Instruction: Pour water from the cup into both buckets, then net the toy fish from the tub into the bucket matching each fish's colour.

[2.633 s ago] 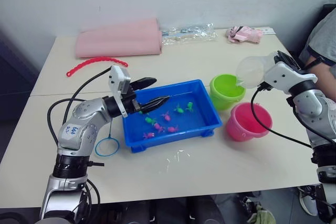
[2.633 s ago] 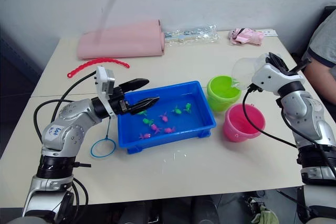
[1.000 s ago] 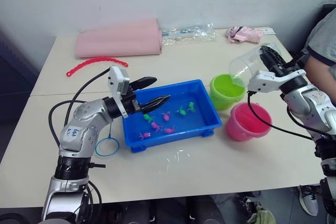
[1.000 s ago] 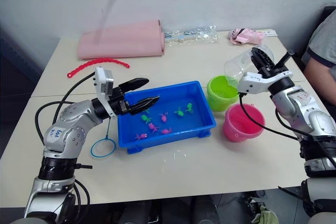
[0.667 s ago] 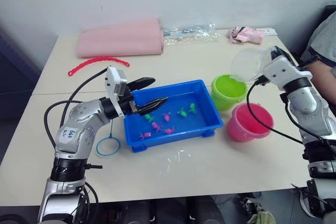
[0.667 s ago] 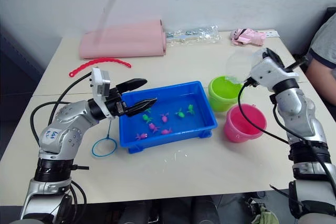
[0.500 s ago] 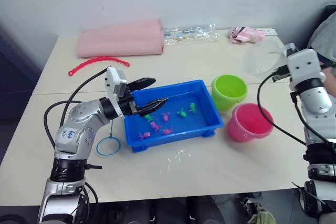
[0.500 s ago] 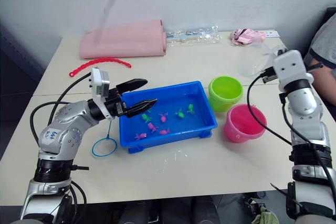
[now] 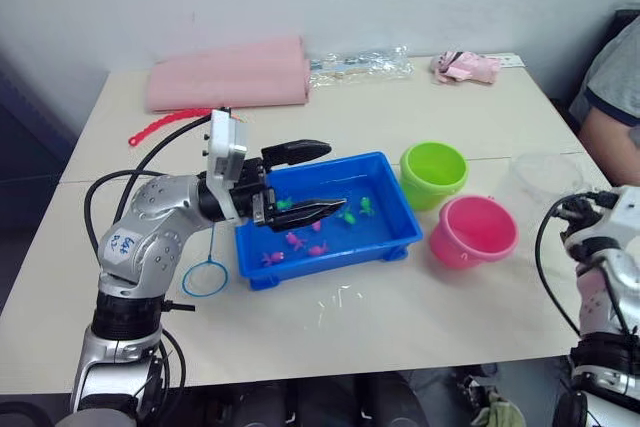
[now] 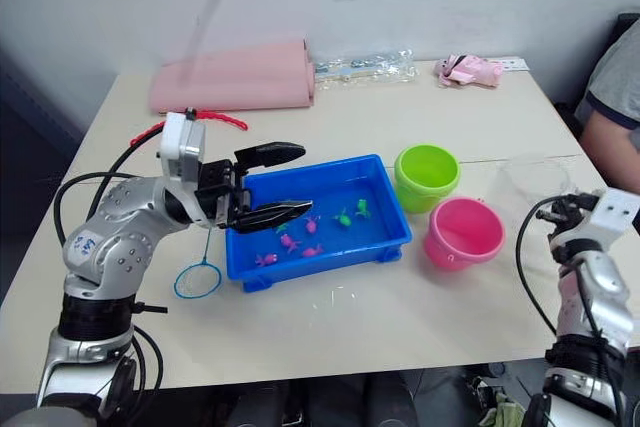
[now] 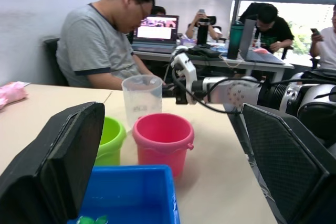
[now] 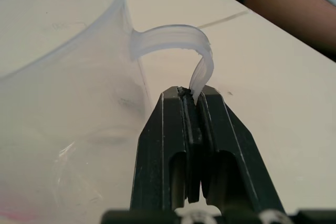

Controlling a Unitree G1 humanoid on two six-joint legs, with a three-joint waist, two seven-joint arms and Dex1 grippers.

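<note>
The clear cup (image 9: 540,182) stands upright at the table's right edge, just right of the pink bucket (image 9: 475,230). My right gripper (image 12: 191,95) is shut on the cup's handle. The lime green bucket (image 9: 434,172) sits behind the pink one, beside the blue tub (image 9: 330,255). Small pink fish (image 9: 295,240) and green fish (image 9: 360,205) lie in the tub. My left gripper (image 9: 318,182) hovers open over the tub's left half with nothing between its fingers. The blue-rimmed net (image 9: 204,277) lies on the table left of the tub, below my left arm.
A folded pink cloth (image 9: 230,75), a red beaded strip (image 9: 150,127), a clear plastic bag (image 9: 360,62) and a small pink bundle (image 9: 465,67) lie along the table's far side. A person (image 9: 610,87) sits at the right edge, close to the cup.
My right arm swung the cup away from above the green bucket, turned it upright and lowered it right of the pink bucket. My left gripper reached further over the tub.
</note>
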